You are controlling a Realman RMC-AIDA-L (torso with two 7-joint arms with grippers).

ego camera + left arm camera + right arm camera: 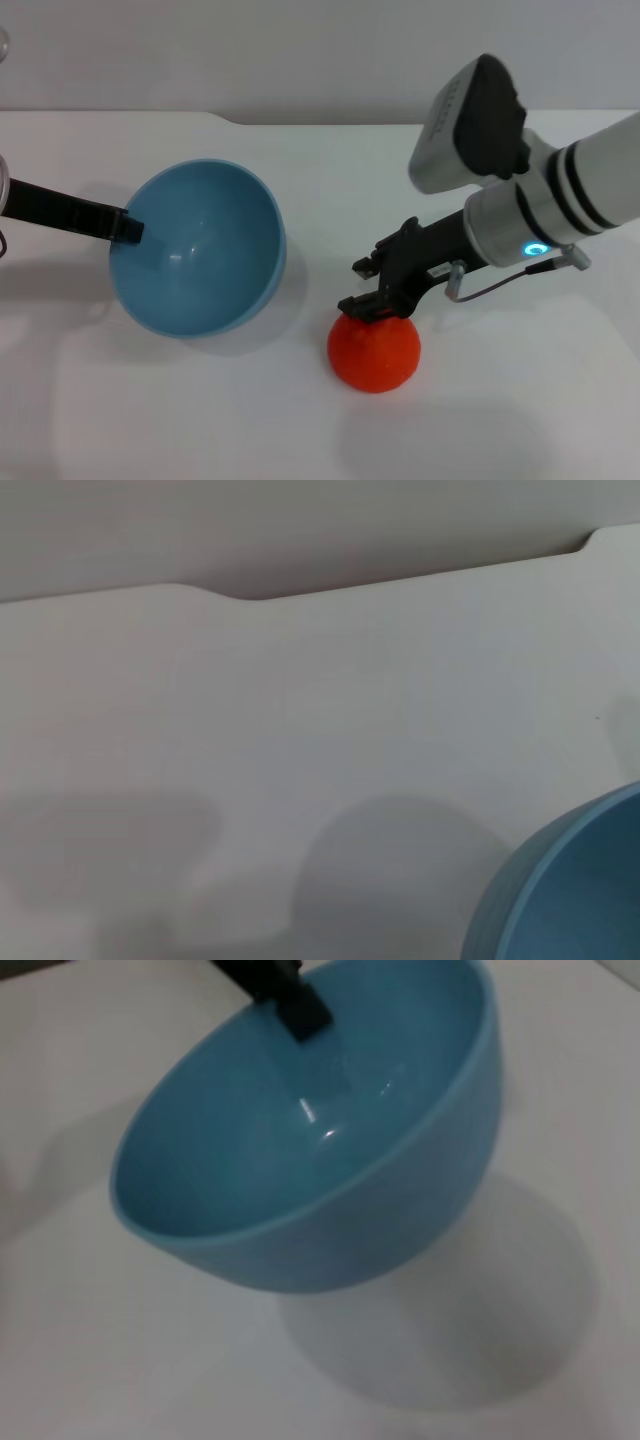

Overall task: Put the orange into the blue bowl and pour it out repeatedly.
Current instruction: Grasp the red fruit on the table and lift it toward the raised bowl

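The blue bowl (200,250) is empty and tilted, its opening turned up and toward the orange; it also shows in the left wrist view (565,895) and the right wrist view (320,1160). My left gripper (128,228) is shut on the bowl's left rim, with one black finger (292,1002) inside the wall. The orange (374,352) rests on the white table to the right of the bowl. My right gripper (364,287) is open just above the orange's top, with the lower fingertip at the fruit's upper edge.
The white table (300,430) reaches to a pale wall at the back, with a notched back edge (240,595). The right arm's grey camera housing (470,125) stands above its wrist.
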